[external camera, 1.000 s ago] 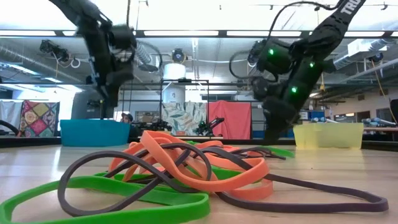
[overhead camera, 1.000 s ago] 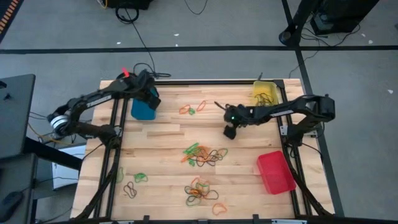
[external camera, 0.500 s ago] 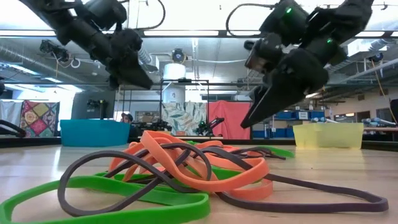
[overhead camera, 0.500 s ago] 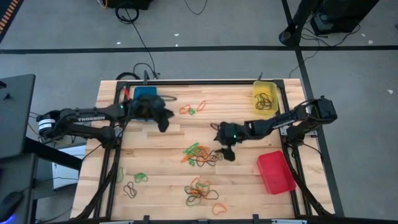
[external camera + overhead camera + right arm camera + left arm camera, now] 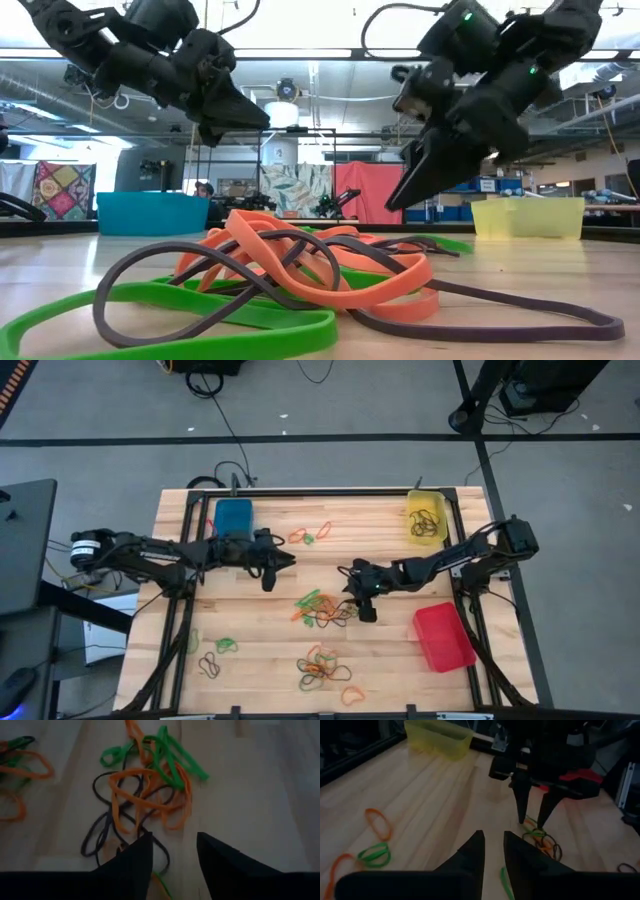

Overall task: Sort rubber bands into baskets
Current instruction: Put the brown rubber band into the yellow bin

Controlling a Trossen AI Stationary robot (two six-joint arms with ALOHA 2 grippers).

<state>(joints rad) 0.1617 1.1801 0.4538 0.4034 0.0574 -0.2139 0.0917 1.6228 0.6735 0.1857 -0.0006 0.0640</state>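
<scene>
1. Right end effector (image 5: pixel 366 603) hangs just over the right edge of the middle tangle of rubber bands (image 5: pixel 325 609). Its fingers (image 5: pixel 131 862) are apart with a clear gap, nothing between them, and the wrist view looks right down on orange, green and dark loops.
2. Left end effector (image 5: pixel 283 563) is stretched out high over the table (image 5: pixel 400 670), just right of the blue basket (image 5: pixel 233 519). Its fingers (image 5: pixel 472 852) sit close together with only a thin slit, and I don't see anything pinched in there.
3. More rubber bands: a small orange-and-green bunch on the far side between the blue and yellow baskets, another mixed pile at the near middle, and a few green and dark loops at the near left.
4. Yellow basket (image 5: pixel 424 519) is at the far right corner with some dark bands already inside.
5. Red basket (image 5: pixel 443 637) sits at the near right. Can't tell what's in it, or in the blue one.
</scene>
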